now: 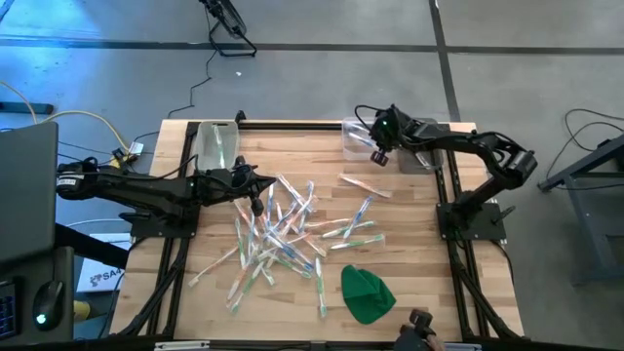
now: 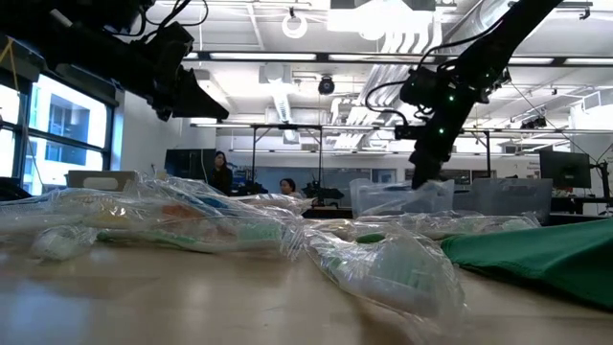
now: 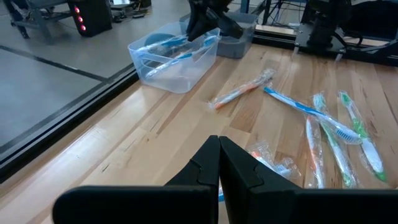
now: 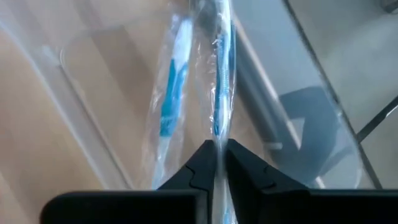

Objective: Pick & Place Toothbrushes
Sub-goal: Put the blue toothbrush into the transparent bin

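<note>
At the far right corner of the wooden tabletop [image 1: 409, 292] stands a clear plastic bin [image 1: 359, 139], and the right end effector [image 1: 378, 154] hangs just over it. Its two fingers are nearly together, pinching the wrapper of a blue toothbrush [image 4: 222, 74] that hangs from their tips down into the bin. A second wrapped blue toothbrush [image 4: 171, 87] lies just beside it against the bin's floor. The left wrist view shows this same bin from across the tabletop, with blue-accented brushes resting inside it. Just behind it sits a second bin [image 3: 239, 38], grey-looking; its contents cannot be made out.

Another clear bin [image 1: 216, 146] stands at the far left corner; a wrapped toothbrush can be seen in it from above.

The left end effector [image 1: 255, 205] hovers near that bin, above the left edge of the pile, its fingers [image 3: 239, 174] pressed fully together with nothing between them.

Most toothbrushes [image 1: 278, 239] lie loose in a scattered heap across the middle of the tabletop, each in a clear wrapper, crossing one another at many angles. An orange one [image 1: 366, 185] lies apart from the heap, between it and the right bin. A green cloth [image 1: 366, 292] sits near the front edge, to the right of the pile.
</note>
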Controlling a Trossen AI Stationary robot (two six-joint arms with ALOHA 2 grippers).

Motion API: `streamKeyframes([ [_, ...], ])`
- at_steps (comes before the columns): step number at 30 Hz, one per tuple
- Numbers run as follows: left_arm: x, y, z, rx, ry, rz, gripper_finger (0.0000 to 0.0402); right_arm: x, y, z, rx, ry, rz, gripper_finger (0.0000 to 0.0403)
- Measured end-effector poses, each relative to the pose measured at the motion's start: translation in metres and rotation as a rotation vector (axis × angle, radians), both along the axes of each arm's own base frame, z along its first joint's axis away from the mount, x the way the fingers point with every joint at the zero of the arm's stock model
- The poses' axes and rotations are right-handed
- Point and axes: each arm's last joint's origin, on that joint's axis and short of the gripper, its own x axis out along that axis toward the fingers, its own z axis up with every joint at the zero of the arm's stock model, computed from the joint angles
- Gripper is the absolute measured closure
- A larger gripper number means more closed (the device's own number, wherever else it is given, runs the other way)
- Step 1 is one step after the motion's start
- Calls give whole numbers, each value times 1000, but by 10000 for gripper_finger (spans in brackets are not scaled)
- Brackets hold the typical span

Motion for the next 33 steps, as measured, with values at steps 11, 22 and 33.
streamKeyframes([
  [11, 0, 0, 0, 0, 1, 0, 401, -3, 3, 16, -48, -43, -2, 238],
  [22, 0, 0, 0, 0, 0, -1, 401, -17, 24, 44, 54, -140, 105, 341],
  [33, 0, 0, 0, 0, 0, -1, 401, -23, 33, 34, 203, -81, 144, 400],
])
